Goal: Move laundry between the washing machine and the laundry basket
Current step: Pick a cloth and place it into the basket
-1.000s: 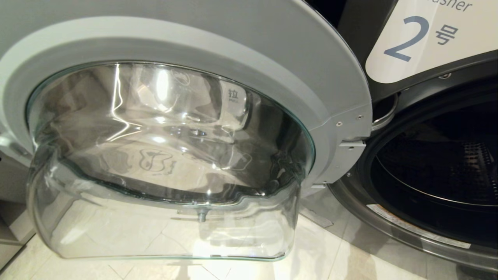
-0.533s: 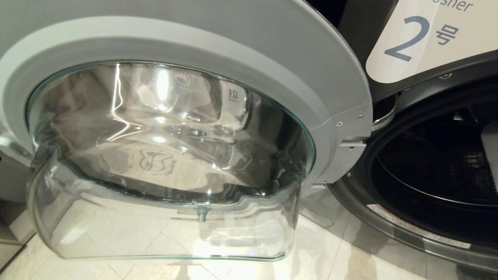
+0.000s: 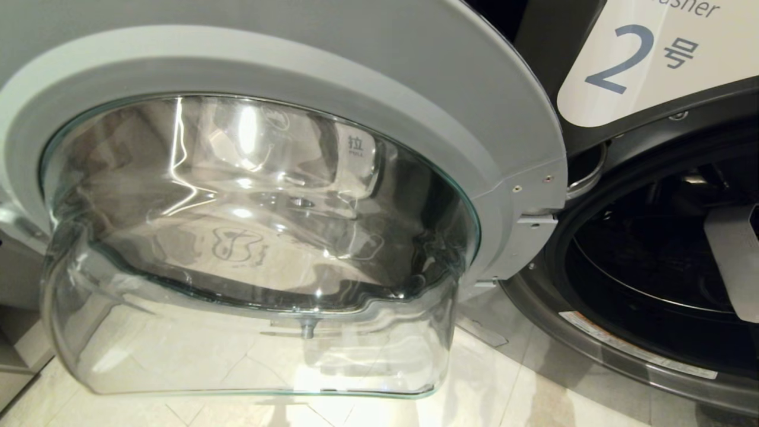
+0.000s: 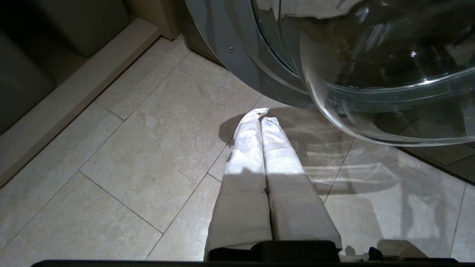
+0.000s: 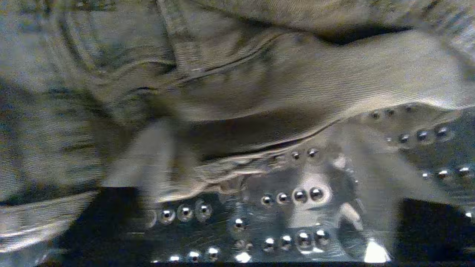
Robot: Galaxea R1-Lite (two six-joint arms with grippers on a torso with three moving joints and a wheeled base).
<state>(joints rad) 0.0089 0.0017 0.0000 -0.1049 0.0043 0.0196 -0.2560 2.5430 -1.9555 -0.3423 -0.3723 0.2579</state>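
The washing machine (image 3: 643, 145), with a white label (image 3: 646, 59) bearing a 2, stands with its door (image 3: 356, 89) swung wide to the left. The door's glass bowl (image 3: 249, 249) bulges toward me. My right arm (image 3: 735, 261) reaches into the dark drum (image 3: 640, 261) from the right edge. In the right wrist view khaki laundry (image 5: 259, 85) lies on the perforated steel drum wall (image 5: 282, 222). My right gripper (image 5: 256, 148) is open, its blurred fingers (image 5: 144, 159) astride the cloth's hem. My left gripper (image 4: 259, 115) is shut and empty over the floor. The laundry basket is out of view.
The open door's glass bowl (image 4: 371, 74) hangs low over the pale tiled floor (image 4: 130, 148), close beside my left gripper. A beige raised ledge (image 4: 74, 100) runs along the floor on the far side of that gripper from the door.
My right arm has come into the head view from the right edge and pushed further into the drum opening. The door and the left arm have not moved.
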